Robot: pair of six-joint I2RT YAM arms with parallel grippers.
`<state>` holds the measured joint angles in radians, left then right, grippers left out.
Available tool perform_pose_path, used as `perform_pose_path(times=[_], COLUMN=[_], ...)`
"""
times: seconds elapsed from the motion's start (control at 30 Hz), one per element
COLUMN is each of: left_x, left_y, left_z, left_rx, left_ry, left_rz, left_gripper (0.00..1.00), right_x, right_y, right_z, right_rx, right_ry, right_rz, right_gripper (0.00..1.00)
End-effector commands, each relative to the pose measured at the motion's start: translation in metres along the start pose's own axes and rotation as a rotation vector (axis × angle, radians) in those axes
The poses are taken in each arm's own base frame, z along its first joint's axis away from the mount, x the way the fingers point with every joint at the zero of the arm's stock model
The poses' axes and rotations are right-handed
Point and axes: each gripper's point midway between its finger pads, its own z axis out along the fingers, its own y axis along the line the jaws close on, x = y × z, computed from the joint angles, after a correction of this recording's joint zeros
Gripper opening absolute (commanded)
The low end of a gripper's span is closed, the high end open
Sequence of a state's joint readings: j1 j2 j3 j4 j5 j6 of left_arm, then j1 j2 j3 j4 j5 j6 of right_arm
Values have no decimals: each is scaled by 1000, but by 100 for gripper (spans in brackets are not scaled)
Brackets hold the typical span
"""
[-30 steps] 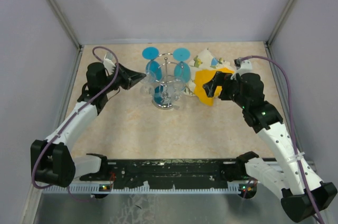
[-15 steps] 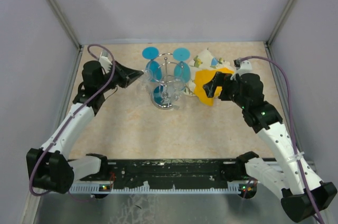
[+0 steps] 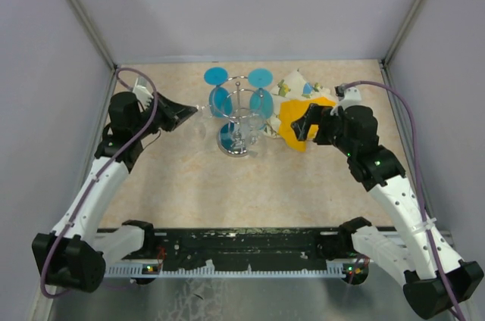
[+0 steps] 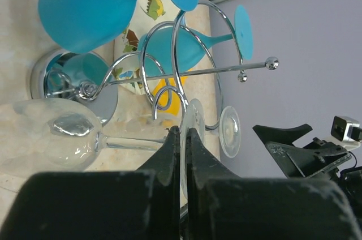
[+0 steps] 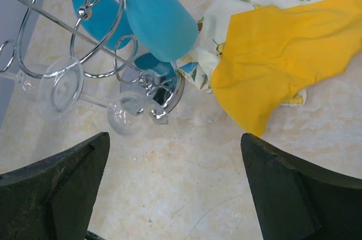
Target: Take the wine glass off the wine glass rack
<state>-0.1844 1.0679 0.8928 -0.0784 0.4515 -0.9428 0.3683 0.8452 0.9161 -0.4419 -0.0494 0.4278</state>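
Wine glass: top view places it just left of the wine glass rack, at the left jaws' tip. Left wrist view: we read those jaws as clamped on its foot, stem hanging bowl-down, crosswise to them. Right wrist view: right jaws apart, farther off.

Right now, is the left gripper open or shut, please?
Shut: the left gripper pinches the clear glass by its foot, seen from the left wrist.
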Motion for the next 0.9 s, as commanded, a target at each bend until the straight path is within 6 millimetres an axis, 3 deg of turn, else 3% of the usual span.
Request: perform_pose_path(times=[0.0, 0.1, 0.17, 0.2, 0.27, 0.37, 0.5, 0.67, 0.87], left_x=[-4, -5, 1, 6, 23, 41, 69, 94, 119], left_y=[-11, -23, -37, -50, -67, -77, -104, -118, -136], left_z=[-20, -39, -55, -67, -87, -109, -144, -180, -224], left_rx=[19, 35, 82, 137, 243, 340, 583, 744, 912], left_ry=[-42, -68, -57, -54, -16, -8, 4, -5, -21], left_rz=[95, 175, 245, 287, 356, 459, 575, 664, 785], left_gripper=[0, 0, 0, 0, 0, 0, 0, 0, 0], right_x=[-9, -1, 5, 9, 6, 10, 18, 35, 49], right_y=[14, 33, 66, 93, 122, 126, 172, 204, 216], right_z=[-3, -8, -23, -38, -62, -73, -97, -88, -70], right_rx=[-70, -167, -334, -478, -613, -617, -939, -940, -912], right_ry=[-20, 37, 98, 135, 112, 114, 255, 360, 375], right_rz=[-14, 19, 72, 119, 162, 270, 570, 717, 831], right_gripper=[99, 99, 93, 92, 93, 99, 99, 99, 99])
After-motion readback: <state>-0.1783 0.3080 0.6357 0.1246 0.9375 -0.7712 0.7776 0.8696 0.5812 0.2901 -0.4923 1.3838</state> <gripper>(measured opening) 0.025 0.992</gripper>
